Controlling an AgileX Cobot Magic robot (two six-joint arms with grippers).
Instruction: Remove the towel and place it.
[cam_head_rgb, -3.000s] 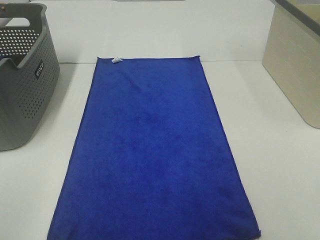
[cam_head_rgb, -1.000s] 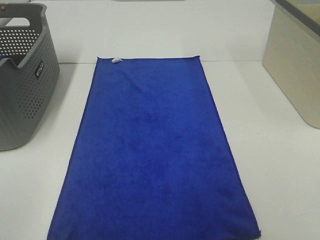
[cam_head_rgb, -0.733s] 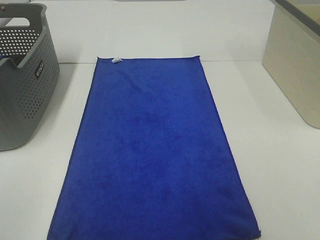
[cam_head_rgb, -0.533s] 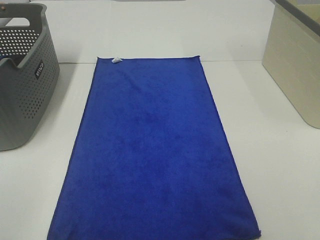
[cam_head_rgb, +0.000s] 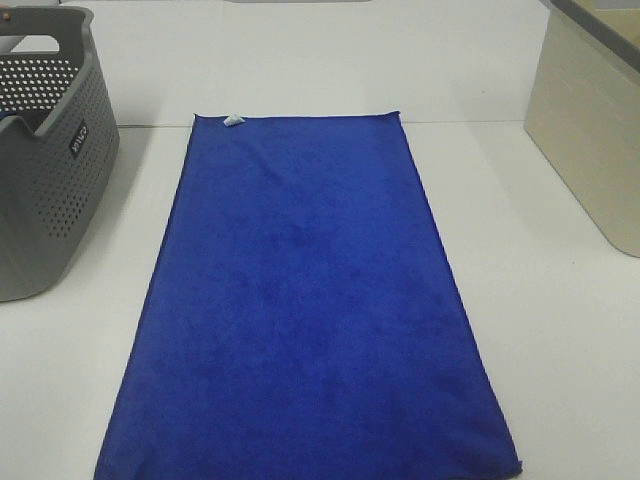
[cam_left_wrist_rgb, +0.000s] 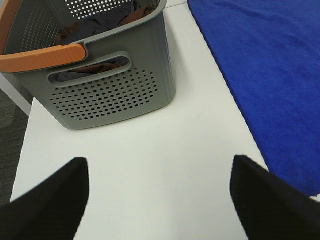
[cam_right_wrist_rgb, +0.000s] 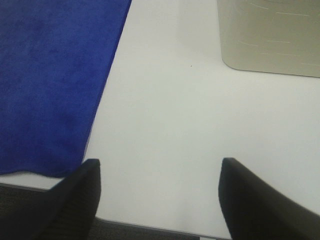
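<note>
The royal-blue towel (cam_head_rgb: 305, 300) lies flat and spread out on the white table (cam_head_rgb: 560, 330), its small white tag (cam_head_rgb: 232, 121) at the far left corner. It also shows in the left wrist view (cam_left_wrist_rgb: 270, 65) and the right wrist view (cam_right_wrist_rgb: 50, 75). The grey perforated basket (cam_head_rgb: 45, 170) stands at the far left and holds dark clothes (cam_left_wrist_rgb: 100, 22). My left gripper (cam_left_wrist_rgb: 159, 165) is open and empty above bare table between basket and towel. My right gripper (cam_right_wrist_rgb: 160, 167) is open and empty above bare table beside the towel's near right corner. Neither gripper shows in the exterior view.
A beige bin (cam_head_rgb: 590, 120) stands at the far right, also in the right wrist view (cam_right_wrist_rgb: 270, 35). The basket has an orange handle (cam_left_wrist_rgb: 45, 55). The table's near edge (cam_right_wrist_rgb: 150, 225) runs close under the right gripper, its left edge (cam_left_wrist_rgb: 22, 145) near the left gripper.
</note>
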